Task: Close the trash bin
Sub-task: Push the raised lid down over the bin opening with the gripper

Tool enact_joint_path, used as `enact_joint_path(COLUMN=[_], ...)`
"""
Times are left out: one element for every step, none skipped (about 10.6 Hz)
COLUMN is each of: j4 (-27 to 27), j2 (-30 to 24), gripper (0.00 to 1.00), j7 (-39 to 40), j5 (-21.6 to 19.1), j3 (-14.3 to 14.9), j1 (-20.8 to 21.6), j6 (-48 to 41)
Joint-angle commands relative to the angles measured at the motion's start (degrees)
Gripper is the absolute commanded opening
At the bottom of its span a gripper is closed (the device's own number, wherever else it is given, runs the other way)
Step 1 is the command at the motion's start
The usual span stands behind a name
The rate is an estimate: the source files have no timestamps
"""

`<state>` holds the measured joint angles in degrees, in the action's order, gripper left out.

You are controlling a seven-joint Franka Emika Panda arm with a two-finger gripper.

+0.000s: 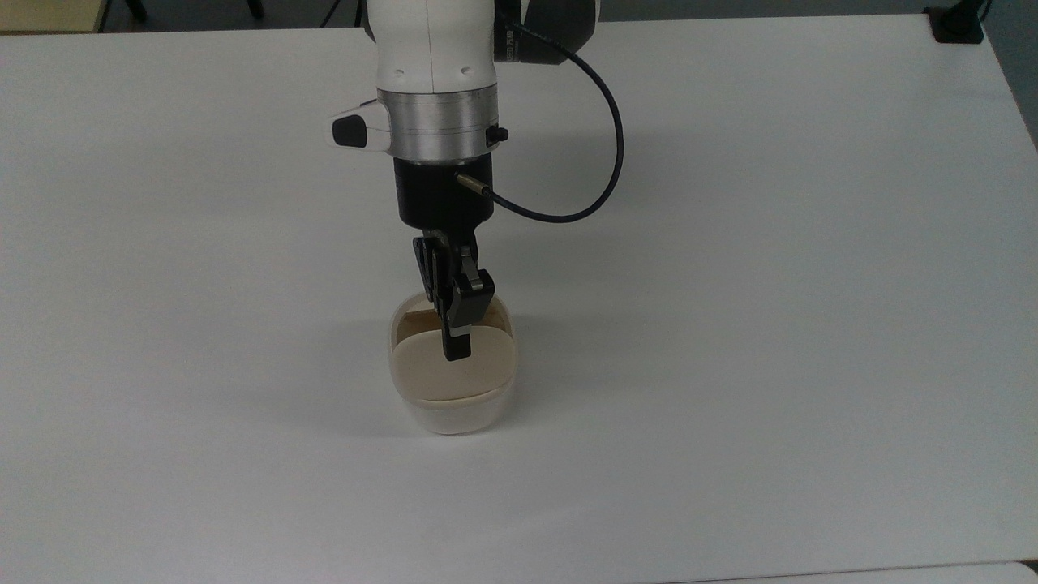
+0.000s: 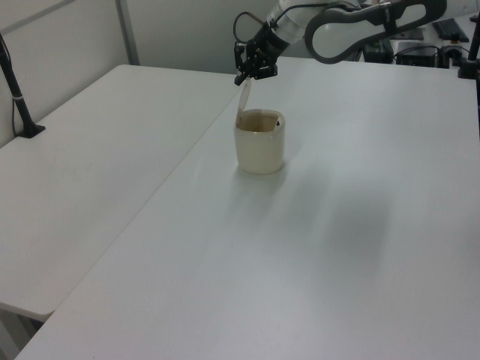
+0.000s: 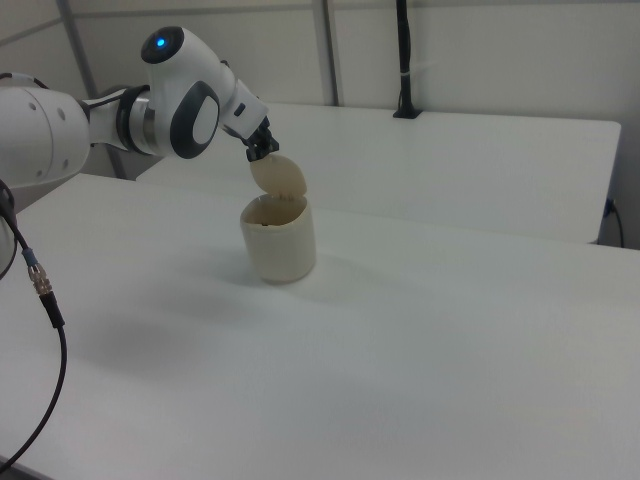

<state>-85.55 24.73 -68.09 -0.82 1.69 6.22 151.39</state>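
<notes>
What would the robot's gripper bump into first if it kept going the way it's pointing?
Most likely the lid of the trash bin. The gripper sits right at the raised lid's top edge, pointing down toward it. Whether they already touch is unclear.

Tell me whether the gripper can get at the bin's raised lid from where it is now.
Probably yes. The gripper is already at the top edge of the upright lid of the trash bin, and nothing else stands on the table to block it.
</notes>
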Motion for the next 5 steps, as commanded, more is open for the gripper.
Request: enact_joint_path(j4=[-3.65,-4.01,-4.19,-5.67,-7.25], j2=[-2.05,-2.05,-2.66,-3.97,-5.38], gripper=[0.0,0.0,0.0,0.0,0.0], j7=[1.64,1.65,1.73,2.6,4.18], j5=[0.73,1.51,1.78,1.79,1.79], j3=[0.68,0.6,0.6,0.6,0.51], j1=[0.54,0.46,0.46,0.46,0.46], j6=[-0.13,-0.56,-1.96,-2.58,-2.59])
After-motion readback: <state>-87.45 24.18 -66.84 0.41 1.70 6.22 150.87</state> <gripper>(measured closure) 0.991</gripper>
